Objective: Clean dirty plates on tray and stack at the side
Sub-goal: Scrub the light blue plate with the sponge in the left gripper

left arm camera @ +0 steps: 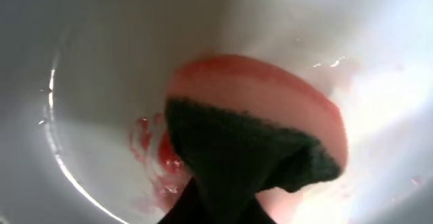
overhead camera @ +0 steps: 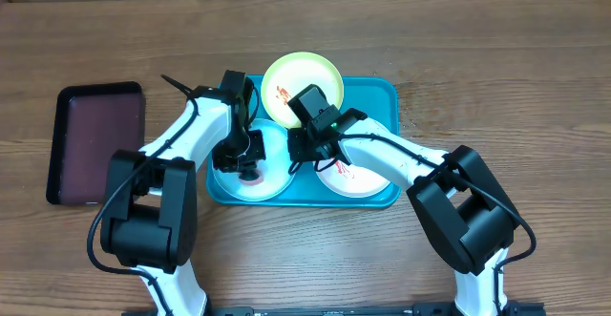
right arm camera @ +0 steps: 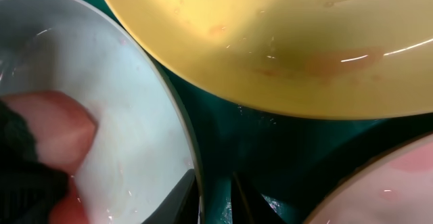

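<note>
The turquoise tray holds three plates: yellow-green at the back, light blue front left, white front right with red smears. My left gripper is shut on a pink sponge with a dark green scouring side, pressed onto the light blue plate beside a red smear. My right gripper is part open around that plate's right rim, one finger inside and one outside. The right wrist view also shows the yellow-green plate and the white plate's edge.
A smaller dark maroon tray lies on the wooden table left of the turquoise tray. The left arm reaches over the left part of the turquoise tray, the right arm over the middle of the turquoise tray. Its teal floor shows wet between the plates.
</note>
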Available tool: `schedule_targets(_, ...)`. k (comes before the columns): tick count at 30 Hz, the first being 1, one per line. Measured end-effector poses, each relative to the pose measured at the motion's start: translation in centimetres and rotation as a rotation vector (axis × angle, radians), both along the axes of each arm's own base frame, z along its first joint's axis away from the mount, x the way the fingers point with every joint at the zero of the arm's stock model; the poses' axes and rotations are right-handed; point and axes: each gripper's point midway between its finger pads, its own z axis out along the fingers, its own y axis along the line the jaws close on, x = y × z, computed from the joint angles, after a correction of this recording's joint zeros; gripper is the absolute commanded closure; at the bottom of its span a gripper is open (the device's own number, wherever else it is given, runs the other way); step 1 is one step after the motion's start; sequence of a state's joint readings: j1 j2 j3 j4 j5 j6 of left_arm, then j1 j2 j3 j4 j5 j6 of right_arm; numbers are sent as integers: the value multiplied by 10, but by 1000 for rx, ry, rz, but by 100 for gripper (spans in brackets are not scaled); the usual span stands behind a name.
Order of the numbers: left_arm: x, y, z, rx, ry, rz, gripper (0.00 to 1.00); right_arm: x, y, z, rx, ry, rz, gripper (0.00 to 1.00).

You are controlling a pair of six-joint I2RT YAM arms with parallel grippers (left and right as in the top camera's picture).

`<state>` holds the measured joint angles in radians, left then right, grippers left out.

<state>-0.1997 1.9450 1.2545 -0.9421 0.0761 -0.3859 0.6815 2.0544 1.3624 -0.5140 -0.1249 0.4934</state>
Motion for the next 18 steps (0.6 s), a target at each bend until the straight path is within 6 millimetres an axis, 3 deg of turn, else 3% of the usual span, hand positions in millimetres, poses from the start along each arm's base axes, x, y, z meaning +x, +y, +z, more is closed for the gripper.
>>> schedule_targets(5, 2, 12, 1, 94, -20, -14, 96, -2, 4, 0, 6, 1, 9, 82)
schedule_targets(14, 0, 60, 8, 354, -17, -30, 96, -3, 3, 0, 3, 4, 10, 82)
schedule_targets(18, 3, 57, 9, 337, -28, -26, 96, -3, 3, 0, 3, 5, 10, 82)
